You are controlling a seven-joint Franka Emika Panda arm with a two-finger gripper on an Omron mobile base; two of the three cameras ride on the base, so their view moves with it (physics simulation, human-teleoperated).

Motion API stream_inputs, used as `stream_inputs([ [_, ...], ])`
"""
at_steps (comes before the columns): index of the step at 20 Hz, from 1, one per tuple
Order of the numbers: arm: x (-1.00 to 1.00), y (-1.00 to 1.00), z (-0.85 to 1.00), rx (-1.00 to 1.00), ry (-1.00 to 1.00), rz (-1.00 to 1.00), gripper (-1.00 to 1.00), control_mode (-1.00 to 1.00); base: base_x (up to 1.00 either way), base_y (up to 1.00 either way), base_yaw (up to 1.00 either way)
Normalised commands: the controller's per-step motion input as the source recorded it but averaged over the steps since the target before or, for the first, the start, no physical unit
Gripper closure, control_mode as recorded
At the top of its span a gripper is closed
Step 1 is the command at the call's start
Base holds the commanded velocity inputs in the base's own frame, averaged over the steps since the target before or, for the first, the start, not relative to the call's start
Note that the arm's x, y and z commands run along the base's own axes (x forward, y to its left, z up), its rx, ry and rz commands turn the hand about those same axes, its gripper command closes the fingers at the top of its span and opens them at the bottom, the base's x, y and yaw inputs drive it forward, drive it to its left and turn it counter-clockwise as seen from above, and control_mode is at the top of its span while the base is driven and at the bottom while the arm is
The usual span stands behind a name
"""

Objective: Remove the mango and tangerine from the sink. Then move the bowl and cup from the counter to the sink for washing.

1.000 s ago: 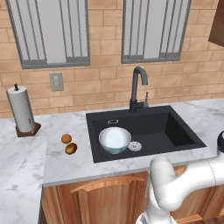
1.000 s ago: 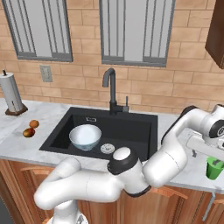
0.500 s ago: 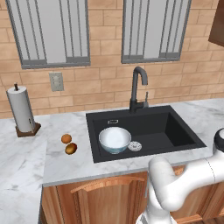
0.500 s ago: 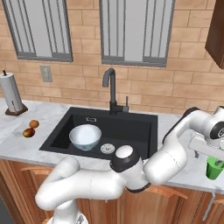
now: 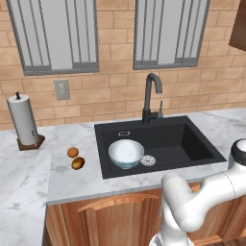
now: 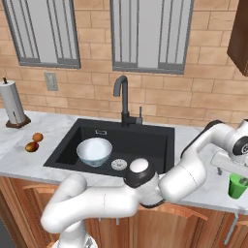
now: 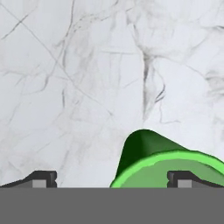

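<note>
While the arm reaches far to the right end of the worktop [image 6: 203, 191], the fingers [image 7: 109, 178] stand wide apart, holding nothing; hand view shows the two dark tips low in frame, one on either side. Green cup [image 7: 168, 164] sits upright on the marble just below the hand, its bright rim near the right tip and its open mouth facing the camera. Whether that tip touches the rim cannot be told. In the right base view the cup [image 6: 237, 186] stands at the far right edge of the worktop, partly hidden by the wrist above it.

Next out, the black sink [image 5: 190, 137] is set into the marble. Pale bluish-white bowl [image 5: 126, 153] sits upright inside the sink, in its front left part. Round silver drain [image 5: 148, 160] lies just beside the bowl, to its right, on the basin floor. Black gooseneck tap [image 5: 150, 98] rises behind the basin, at the back edge.

Left of the sink, on the worktop, mango [image 5: 78, 163] and tangerine [image 5: 72, 152] lie close together, mango nearer the front edge, tangerine just behind it.

Farther left, near the brick wall, a paper towel roll [image 5: 23, 120] stands upright on a wooden base.
</note>
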Motion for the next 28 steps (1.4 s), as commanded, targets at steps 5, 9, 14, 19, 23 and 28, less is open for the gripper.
stream_inputs([
  [5, 0.10, -0.09, -0.08, 0.00, -0.01, 0.00, -1.00, -1.00, 0.00, 0.00, 0.00],
  [9, 0.01, -0.08, -0.11, 0.00, 0.00, 0.00, -1.00, -1.00, 0.00, 0.00, 0.00],
  [14, -0.05, -0.06, -0.12, 0.00, 0.00, 0.00, -1.00, -1.00, 0.00, 0.00, 0.00],
  [19, -0.12, 0.02, -0.14, 0.00, -0.01, 0.00, 1.00, -1.00, 0.00, 0.00, 0.00],
  [23, -0.18, 0.00, -0.03, -0.04, -0.08, -0.01, 1.00, -1.00, 0.00, 0.00, 0.00],
  [28, -0.25, 0.00, 0.01, -0.05, -0.03, -0.03, 1.00, -1.00, 0.00, 0.00, 0.00],
])
